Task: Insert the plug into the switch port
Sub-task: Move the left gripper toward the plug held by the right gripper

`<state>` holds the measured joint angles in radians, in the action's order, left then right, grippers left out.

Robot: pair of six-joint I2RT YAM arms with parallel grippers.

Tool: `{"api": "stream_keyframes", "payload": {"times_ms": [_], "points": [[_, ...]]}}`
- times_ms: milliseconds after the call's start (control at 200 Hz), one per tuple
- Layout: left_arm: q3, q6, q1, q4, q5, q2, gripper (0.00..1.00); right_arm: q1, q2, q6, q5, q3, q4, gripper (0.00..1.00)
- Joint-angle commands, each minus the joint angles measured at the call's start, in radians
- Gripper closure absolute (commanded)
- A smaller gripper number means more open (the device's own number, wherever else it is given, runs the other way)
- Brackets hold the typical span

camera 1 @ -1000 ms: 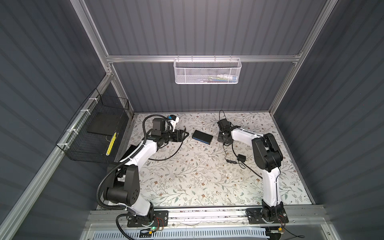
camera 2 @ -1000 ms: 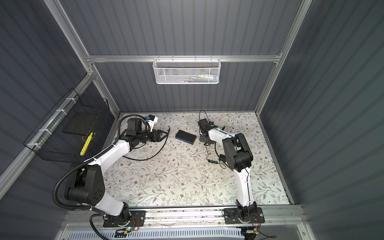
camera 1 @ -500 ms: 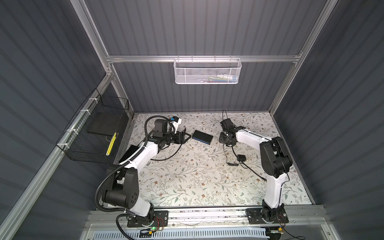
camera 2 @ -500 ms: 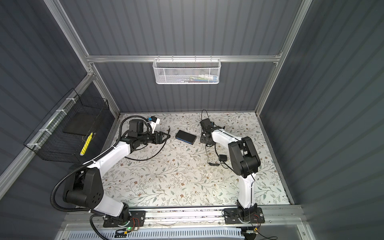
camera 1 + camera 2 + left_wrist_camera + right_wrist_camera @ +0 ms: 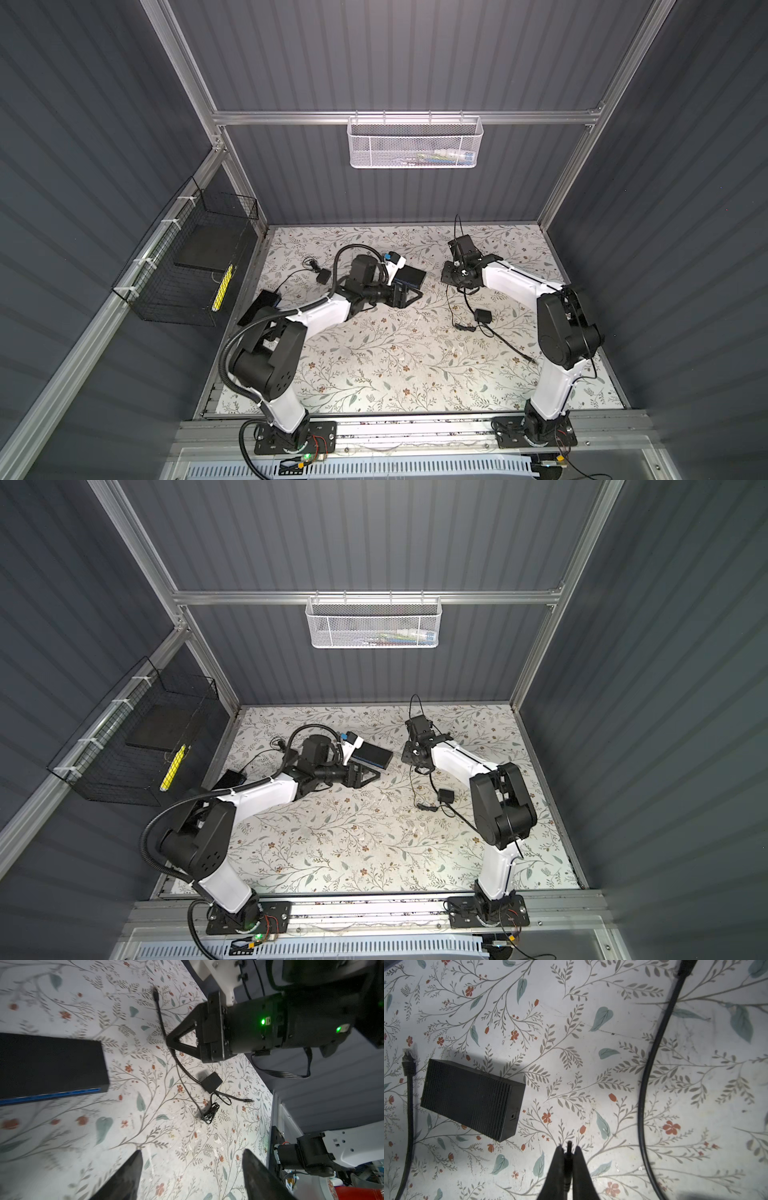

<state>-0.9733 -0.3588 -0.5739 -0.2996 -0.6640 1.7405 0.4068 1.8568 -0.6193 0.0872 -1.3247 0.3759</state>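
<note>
Near the switch port, the right gripper pinches the barrel plug — the left gripper, jaws apart and empty, hovers beside the switch.

Soft overhead light, left-wrist motion blur.

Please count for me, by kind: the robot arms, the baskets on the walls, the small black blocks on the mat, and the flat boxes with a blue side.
Robot arms: 2 (left arm, right arm)
Wall baskets: 2 (white mesh basket, black wire basket)
Small black blocks: 2
Flat boxes with blue side: 2
Total: 8
</note>
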Motion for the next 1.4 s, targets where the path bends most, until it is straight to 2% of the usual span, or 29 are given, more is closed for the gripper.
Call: {"api": "stream_keyframes", "payload": {"times_ms": [0, 230, 375, 585, 795, 886, 1251, 1396], "points": [[0.018, -0.107, -0.038, -0.221, -0.034, 0.081, 0.23, 0.002, -0.050, -0.024, -0.018, 0.015, -0.025, 0.94], [-0.051, -0.128, -0.090, -0.267, 0.007, 0.197, 0.24, 0.008, -0.108, -0.045, -0.036, 0.040, -0.041, 0.94], [-0.095, -0.179, -0.100, -0.358, -0.005, 0.267, 0.24, 0.014, -0.120, -0.059, -0.051, 0.055, -0.049, 0.94], [-0.138, -0.196, -0.123, -0.382, -0.007, 0.326, 0.28, 0.031, -0.129, -0.067, -0.061, 0.065, -0.048, 0.94], [-0.163, -0.179, -0.127, -0.353, -0.019, 0.354, 0.47, 0.044, -0.128, -0.074, -0.083, 0.059, -0.045, 0.94], [-0.175, -0.171, -0.127, -0.335, -0.021, 0.356, 0.51, 0.054, -0.129, -0.074, -0.086, 0.052, -0.041, 0.94], [-0.199, -0.154, -0.127, -0.295, -0.029, 0.366, 0.79, 0.058, -0.130, -0.076, -0.081, 0.058, -0.033, 0.94], [-0.199, -0.151, -0.127, -0.287, -0.034, 0.366, 0.86, 0.057, -0.130, -0.075, -0.084, 0.059, -0.034, 0.94]]}}
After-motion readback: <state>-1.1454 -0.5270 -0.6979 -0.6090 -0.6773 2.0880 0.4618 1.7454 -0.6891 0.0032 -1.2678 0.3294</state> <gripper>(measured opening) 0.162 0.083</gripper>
